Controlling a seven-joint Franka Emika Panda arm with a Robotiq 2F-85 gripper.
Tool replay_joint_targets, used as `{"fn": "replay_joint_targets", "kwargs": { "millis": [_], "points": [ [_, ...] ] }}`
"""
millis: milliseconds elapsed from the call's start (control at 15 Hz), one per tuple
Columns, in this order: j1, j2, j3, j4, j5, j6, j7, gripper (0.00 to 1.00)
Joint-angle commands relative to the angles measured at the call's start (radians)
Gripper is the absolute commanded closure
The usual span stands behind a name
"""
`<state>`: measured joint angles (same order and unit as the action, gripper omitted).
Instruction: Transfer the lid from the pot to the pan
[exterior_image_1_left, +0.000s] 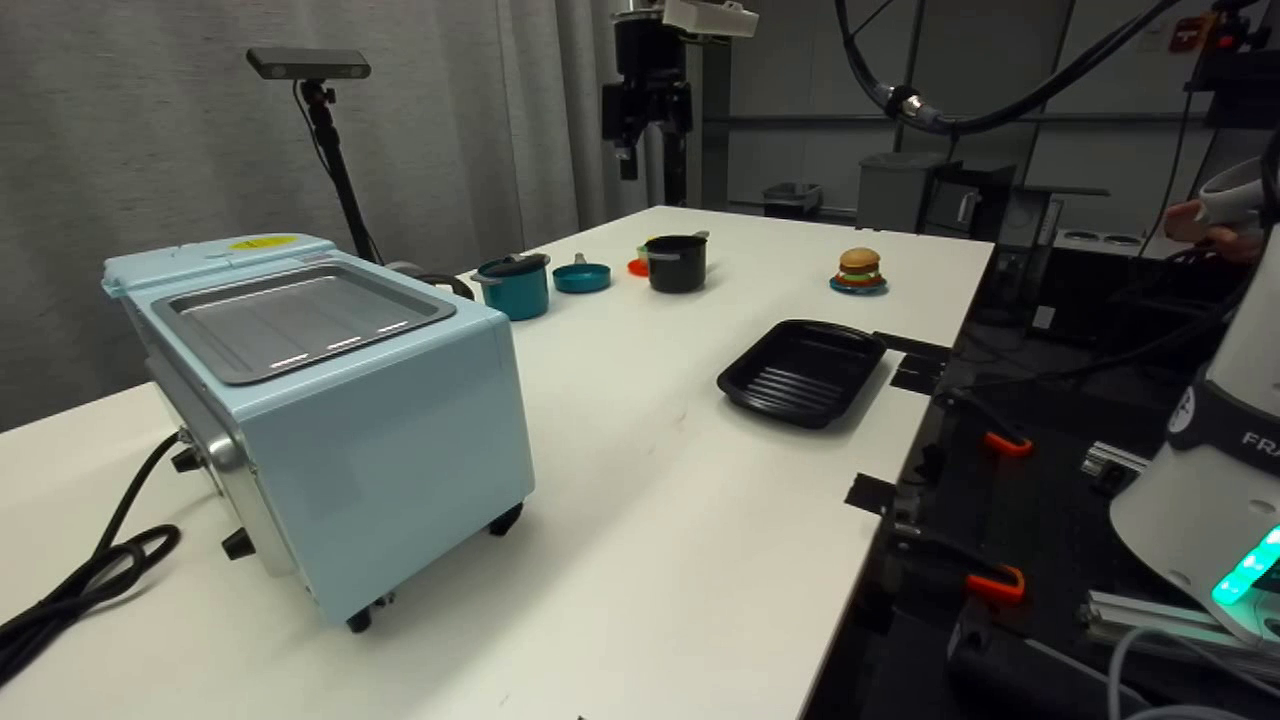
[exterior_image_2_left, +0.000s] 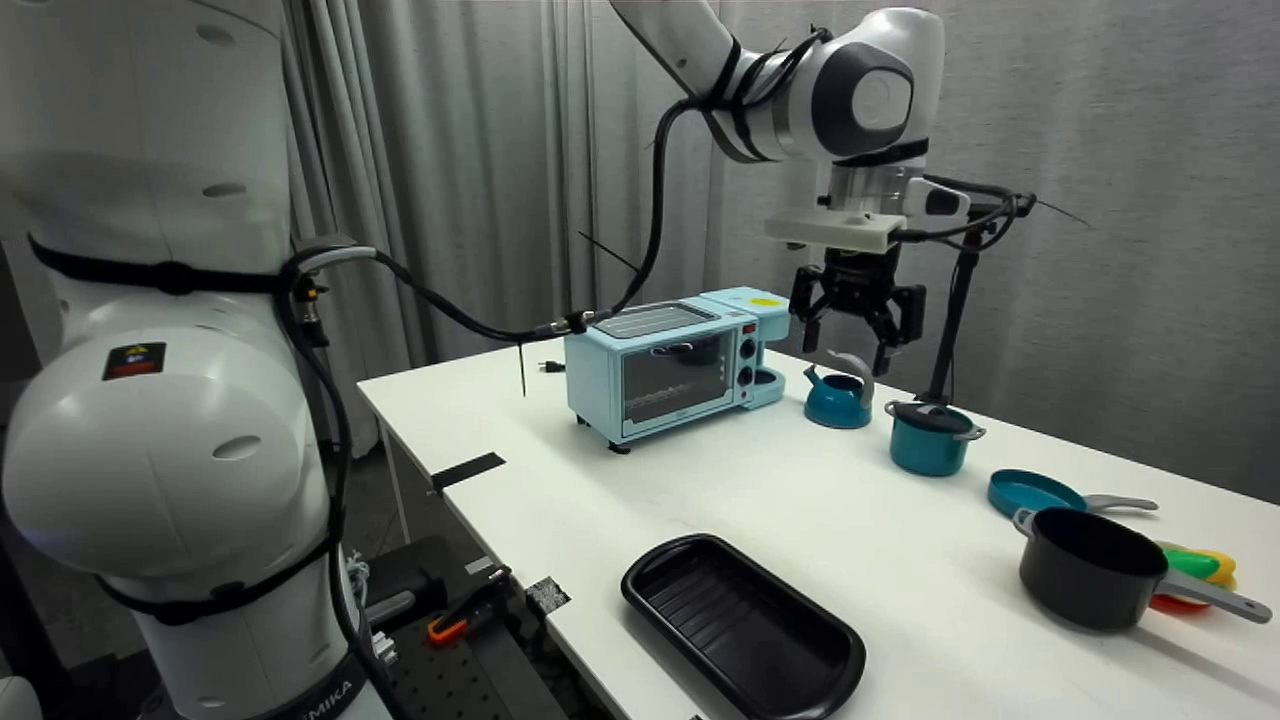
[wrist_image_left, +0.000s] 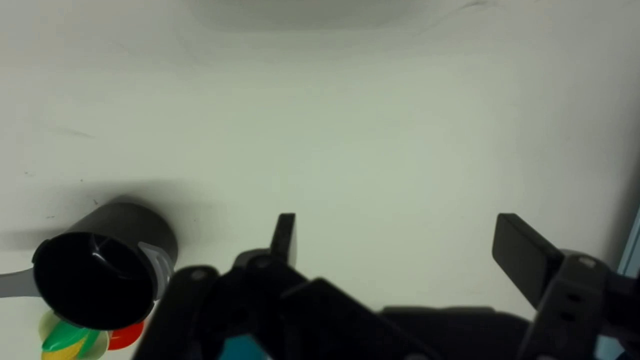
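Observation:
The lid (exterior_image_1_left: 514, 265) is a dark round disc resting on top of the teal pot (exterior_image_1_left: 520, 297). Both show in an exterior view as the lid (exterior_image_2_left: 930, 416) on the pot (exterior_image_2_left: 926, 450). The pan (exterior_image_2_left: 1030, 492) is shallow and teal with a grey handle, beside the pot; it also shows in an exterior view (exterior_image_1_left: 582, 279). My gripper (exterior_image_2_left: 846, 350) is open and empty, high above the table; it also shows in an exterior view (exterior_image_1_left: 650, 150). In the wrist view bare table shows between the fingers (wrist_image_left: 395, 225). A teal patch (wrist_image_left: 242, 348) there is mostly hidden by the gripper.
A black pot (exterior_image_2_left: 1090, 570) stands beside the pan, with toy vegetables (exterior_image_2_left: 1195, 570) behind it. A teal kettle (exterior_image_2_left: 838, 402) and a light blue oven (exterior_image_2_left: 680, 370) stand on the pot's other side. A black tray (exterior_image_2_left: 745, 625) lies near the table edge. A toy burger (exterior_image_1_left: 860, 268) also sits there.

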<state>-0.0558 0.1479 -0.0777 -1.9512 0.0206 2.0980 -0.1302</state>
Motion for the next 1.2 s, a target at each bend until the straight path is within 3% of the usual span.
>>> {"fn": "replay_joint_targets", "kwargs": {
  "millis": [0,533,1133],
  "points": [
    [-0.008,0.002,0.009,0.0,-0.001,-0.002,0.001,0.0],
    [-0.008,0.008,0.009,0.005,0.001,-0.001,0.001,0.0],
    [-0.011,0.137,0.009,0.165,0.011,-0.026,0.063,0.0]
  ]
}}
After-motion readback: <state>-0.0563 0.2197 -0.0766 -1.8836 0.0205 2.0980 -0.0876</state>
